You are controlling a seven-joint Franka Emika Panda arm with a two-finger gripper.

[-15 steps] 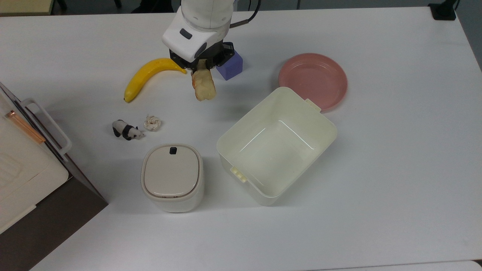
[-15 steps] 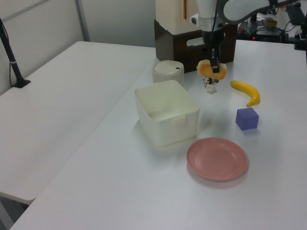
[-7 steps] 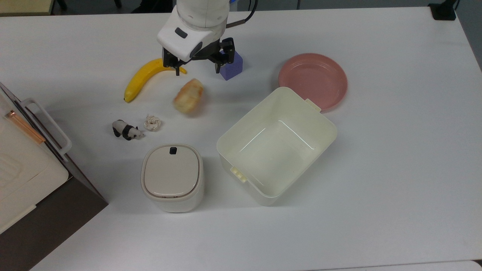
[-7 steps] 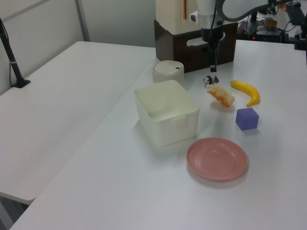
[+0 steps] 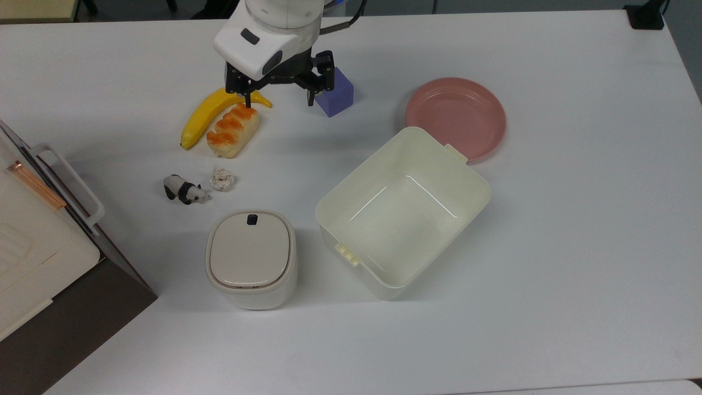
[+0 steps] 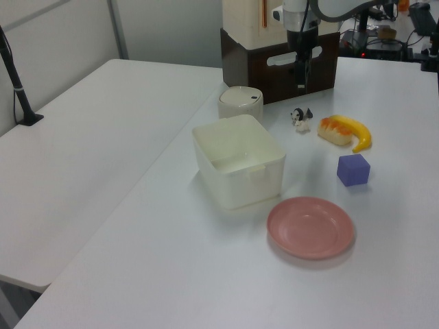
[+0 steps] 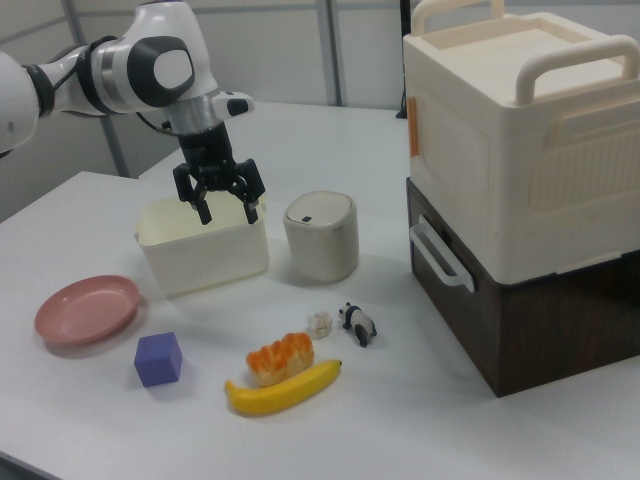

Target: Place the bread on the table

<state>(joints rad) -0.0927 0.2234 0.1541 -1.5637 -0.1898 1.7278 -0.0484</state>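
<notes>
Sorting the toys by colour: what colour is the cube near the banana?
Purple: the cube shows it best in the top view, beside the banana.

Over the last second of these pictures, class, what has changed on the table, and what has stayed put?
The gripper let go of the bread, which dropped and rolled toward the top view's left, ending glazed side up on the table against the banana. The gripper, now open, rose. The tub, pink plate and purple cube stayed.

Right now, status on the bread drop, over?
Gripper open, empty, above the table. Bread lying on the table, glazed side up, right against the banana. Nothing in the way.
</notes>
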